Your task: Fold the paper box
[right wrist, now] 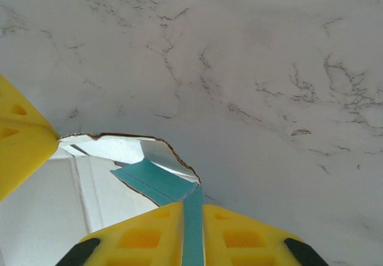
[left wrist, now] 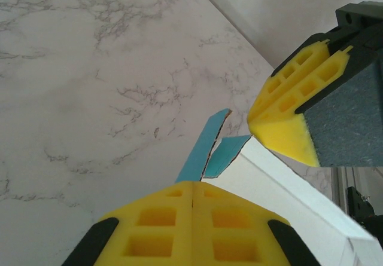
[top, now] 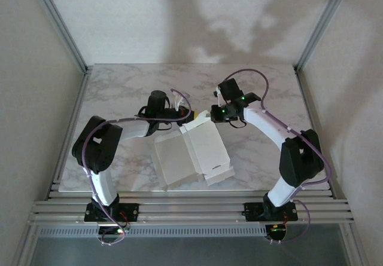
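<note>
The paper box [top: 191,152] lies pale side up in the middle of the marble table, a raised corner at its far edge between both grippers. My left gripper [top: 184,115] is at that corner from the left. In the left wrist view its yellow fingers meet with no gap [left wrist: 192,183], and a turquoise flap [left wrist: 206,146] rises just past the tips. My right gripper [top: 209,115] comes from the right and is shut on a turquoise strip of the box, which runs between its fingers [right wrist: 192,205]. A torn-edged flap [right wrist: 152,179] stands ahead of them.
The marble table [top: 119,92] is walled by pale panels and aluminium posts [top: 60,27] at the back corners. Metal rails [top: 191,209] carry both arm bases along the near edge. Bare marble lies to the left, right and far side of the box.
</note>
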